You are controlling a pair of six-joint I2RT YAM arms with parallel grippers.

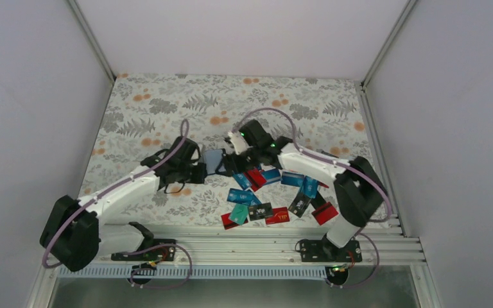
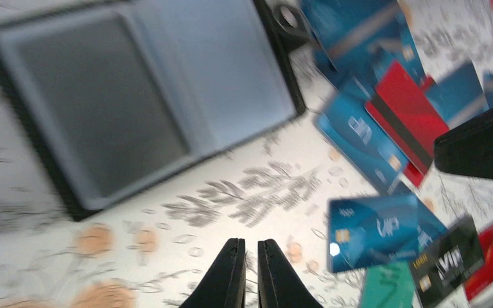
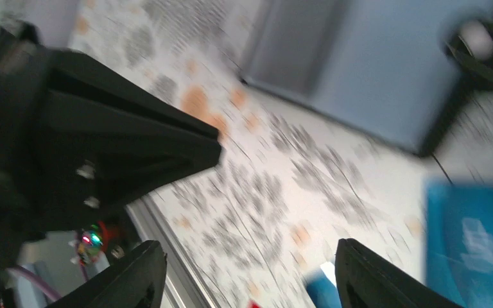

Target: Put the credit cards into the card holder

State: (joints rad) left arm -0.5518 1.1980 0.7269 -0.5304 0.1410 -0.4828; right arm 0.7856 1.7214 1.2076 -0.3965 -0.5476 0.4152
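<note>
Nearest my arm bases, the credit cards (image 1: 259, 210) lie scattered on the floral table (image 1: 167, 102), blue, red, teal and black; beyond them my left gripper (image 2: 250, 247) is pinched together, empty, over the cloth; my right gripper (image 3: 249, 247) stands spread wide, gripping nothing; between the two, the card holder (image 2: 147, 96) lies flat and opened, its grey-blue inside up.

Tablecloth (image 1: 231, 96) lies open beyond the card holder (image 1: 214, 160); credit cards (image 1: 261, 210) crowd its right.
</note>
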